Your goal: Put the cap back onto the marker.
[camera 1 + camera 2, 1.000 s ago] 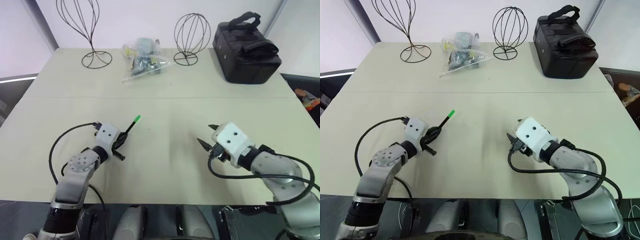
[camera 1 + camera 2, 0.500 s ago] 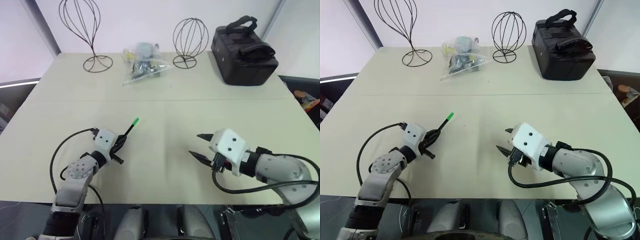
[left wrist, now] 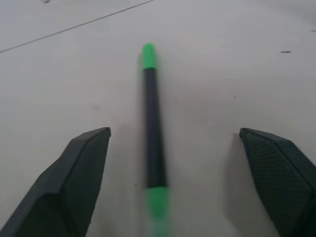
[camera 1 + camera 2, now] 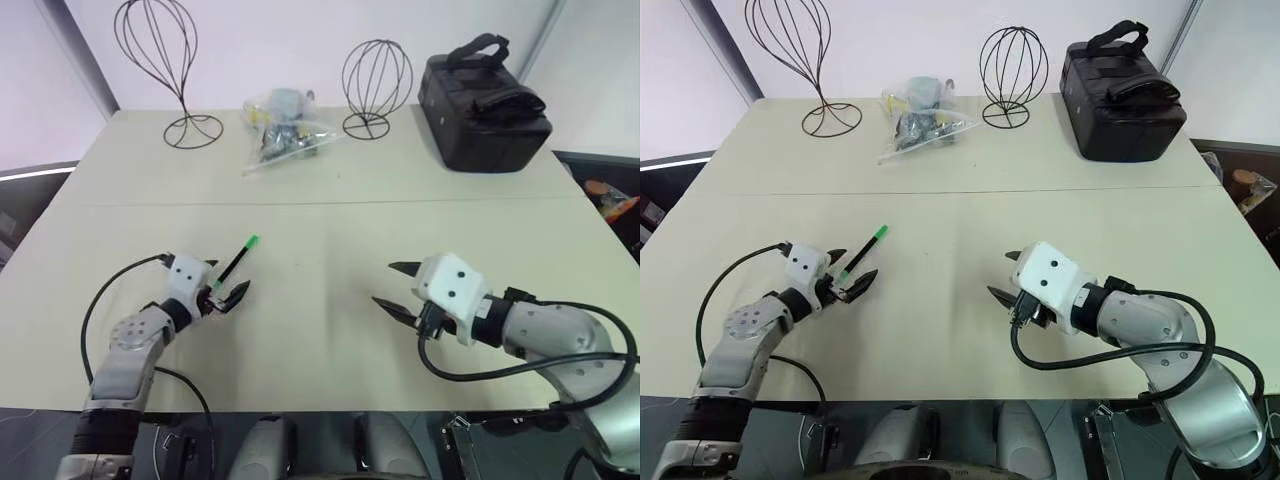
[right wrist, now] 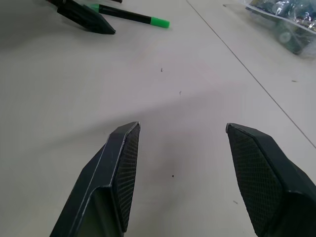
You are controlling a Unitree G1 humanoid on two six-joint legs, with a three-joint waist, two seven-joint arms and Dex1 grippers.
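While the marker [image 3: 151, 123] lies flat on the worktop [image 4: 330, 230], I can see it has green at both ends, so the cap [image 3: 148, 55] looks seated on the far end, pointing away from my left tool [image 4: 226, 291]. From the left wrist camera the marker's dark barrel runs straight up the middle between the two black fingers [image 3: 74, 177], which stand wide apart on either side with bare worktop between each of them and the barrel; nothing is gripped. In the head view the marker's near end sits just inside those spread fingers and its capped end reaches out beyond them, toward the back of the worktop.

Well to the right of the marker, my right tool [image 4: 393, 288] hovers above the worktop with its fingers [image 5: 118, 168] also spread and nothing between them. Its wrist camera looks across the surface at the marker and one of the left tool's fingers.

Farther back from the marker, a clear plastic bag of small items [image 4: 285, 122] lies between two wire stands [image 4: 168, 62], one tall and one rounder [image 4: 375, 80]. Beyond the rounder stand, at the far right corner, sits a black bag [image 4: 482, 100] with a handle on top.
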